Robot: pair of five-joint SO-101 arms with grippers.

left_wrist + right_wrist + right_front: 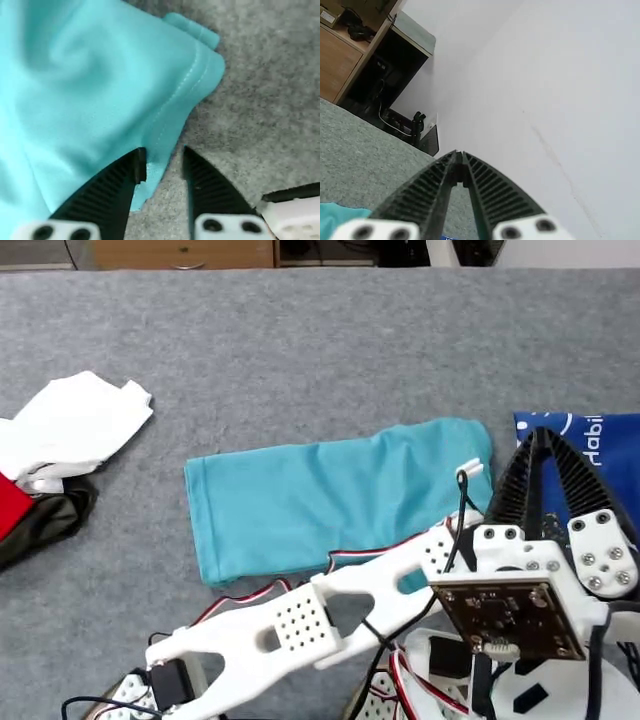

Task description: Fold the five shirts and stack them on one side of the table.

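Observation:
A teal shirt (320, 500) lies folded into a long band in the middle of the grey table. In the left wrist view my left gripper (164, 161) is open just above the hem of the teal shirt (90, 85) near a corner, one finger (117, 187) over the cloth and the other over bare table. My right gripper (541, 440) is shut on nothing and raised at the right, above a blue shirt (600, 435). In its own view the right gripper (460, 157) points at a white wall.
A crumpled white shirt (75, 425) lies at the left, with a red shirt (12, 505) and a black shirt (50, 520) beside it at the left edge. A white arm link (300, 625) crosses the near side. The far half of the table (330, 350) is bare felt.

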